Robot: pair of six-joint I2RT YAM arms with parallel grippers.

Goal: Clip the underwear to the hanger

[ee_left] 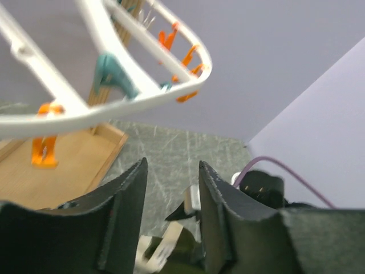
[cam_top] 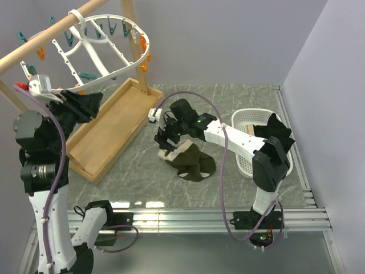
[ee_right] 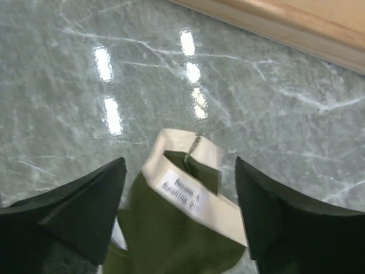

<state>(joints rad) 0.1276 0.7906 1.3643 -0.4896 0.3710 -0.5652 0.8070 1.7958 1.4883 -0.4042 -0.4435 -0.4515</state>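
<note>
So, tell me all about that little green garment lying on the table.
The underwear is small, dark olive fabric, crumpled, with a pale beige band carrying a white printed label. It lies on the green marbled table, unclipped. The right gripper hangs over its beige end, jaws open either side.

Two lines of small print are carried by a white label [ee_right: 181,189] on the underwear [ee_right: 165,240], seemingly too blurred to be read.

In the right wrist view we lose the underwear [ee_right: 171,240] at the bottom edge, and the print on its label [ee_right: 181,192] is too blurred for us to read. From overhead, the right gripper [cam_top: 168,140] covers its upper part. In the left wrist view the hanger [ee_left: 142,100] is blurred and runs off the upper left.
</note>
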